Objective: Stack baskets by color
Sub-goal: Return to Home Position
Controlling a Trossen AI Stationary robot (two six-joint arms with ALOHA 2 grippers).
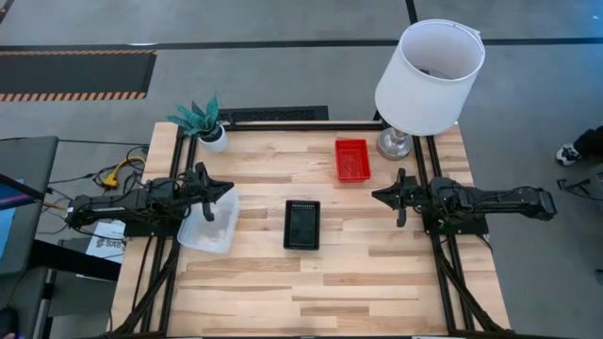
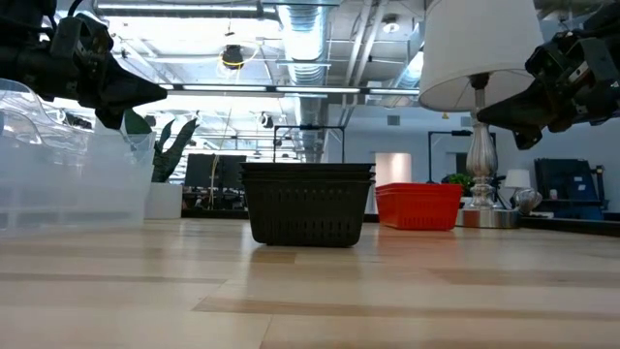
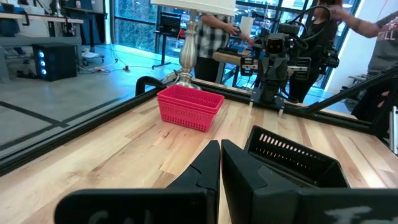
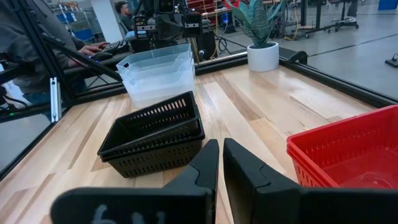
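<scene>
Three stacks of baskets stand on their bottoms on the wooden table. The black baskets (image 1: 301, 224) (image 2: 307, 204) are in the middle. The red baskets (image 1: 352, 158) (image 3: 188, 107) are toward the far edge, near the lamp. The clear baskets (image 1: 209, 226) (image 4: 158, 71) are at the left. My left gripper (image 1: 229, 188) (image 3: 221, 144) hovers shut and level above the clear stack's far end, pointing toward the table's right. My right gripper (image 1: 375, 196) (image 4: 221, 142) hovers slightly open at the right side, pointing toward the table's left, with nothing between its fingers.
A white lampshade (image 1: 429, 75) on a metal base (image 1: 394, 143) stands at the far right corner. A potted green plant (image 1: 203, 121) stands at the far left corner. Black frame rails (image 1: 283, 125) border the table. People show beyond the table in both wrist views.
</scene>
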